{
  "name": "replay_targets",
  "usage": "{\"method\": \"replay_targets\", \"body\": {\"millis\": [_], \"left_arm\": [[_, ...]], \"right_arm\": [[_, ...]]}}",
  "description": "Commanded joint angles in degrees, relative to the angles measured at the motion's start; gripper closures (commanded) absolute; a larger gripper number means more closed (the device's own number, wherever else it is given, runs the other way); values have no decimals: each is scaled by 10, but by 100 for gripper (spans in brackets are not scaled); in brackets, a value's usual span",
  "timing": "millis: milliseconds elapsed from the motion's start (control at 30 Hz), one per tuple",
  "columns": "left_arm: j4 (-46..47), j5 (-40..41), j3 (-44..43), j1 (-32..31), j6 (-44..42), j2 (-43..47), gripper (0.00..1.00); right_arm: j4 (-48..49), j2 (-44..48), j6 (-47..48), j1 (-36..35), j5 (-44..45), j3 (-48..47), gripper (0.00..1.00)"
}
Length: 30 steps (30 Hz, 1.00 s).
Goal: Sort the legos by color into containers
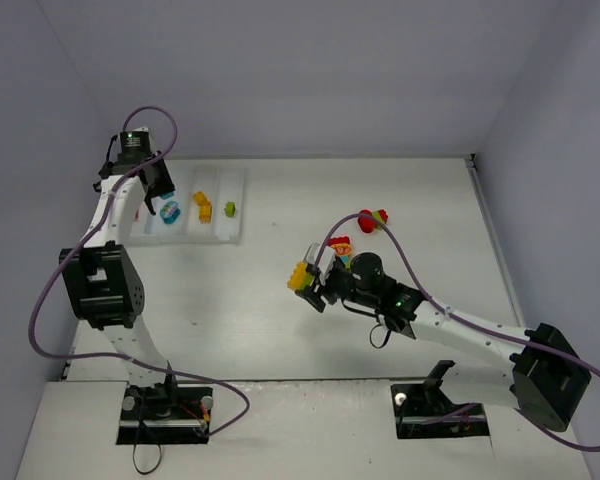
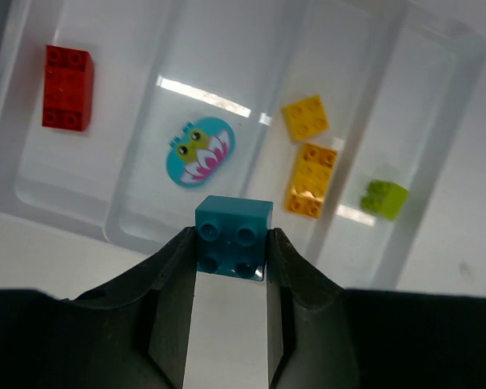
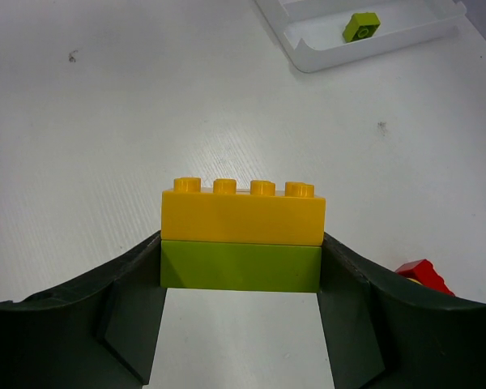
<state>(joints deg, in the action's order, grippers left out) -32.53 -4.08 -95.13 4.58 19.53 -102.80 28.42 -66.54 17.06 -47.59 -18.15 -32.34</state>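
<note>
Five pieces (image 2: pixel 66 87) lay sorted in the tray (image 2: pixel 227 49). Left jaws pinched a blue brick (image 2: pixel 233 239) above it, right jaws a yellow-green pair (image 3: pixel 241 243); red clumps (image 1: pixel 373 218) lay unsorted.

Light's pretty even from overhead, soft and a bit cool, so the surface (image 1: pixel 240 320) reads bright white and the shadows under my arms are faint and fuzzy. On the left wrist cam the tray (image 2: pixel 130 49) throws two hard glare streaks off its floor, and the strip between my left jaws is a dull grey-beige. Blue brick (image 2: pixel 233 237) is sharp; the jaws themselves are dark and soft. Right wrist cam, same deal: yellow-green stack (image 3: pixel 241 243) crisp, right jaws murky, red brick (image 3: pixel 425 275) at the edge blurry.
</note>
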Motion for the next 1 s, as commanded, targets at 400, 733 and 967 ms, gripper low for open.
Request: {"method": "replay_targets", "body": {"millis": [400,733,967], "left_arm": [[122,60,-200,24,-25,-225,87],[102,41,-248,23,-39,-282,57],[119,7,-192,23,-28,-184,28]], "right_arm": [[15,9,-38,1,2,-1,97],[21,-30,-31,2,0,-19,95],[27,-29,-20,2,-1,-30,94]]}}
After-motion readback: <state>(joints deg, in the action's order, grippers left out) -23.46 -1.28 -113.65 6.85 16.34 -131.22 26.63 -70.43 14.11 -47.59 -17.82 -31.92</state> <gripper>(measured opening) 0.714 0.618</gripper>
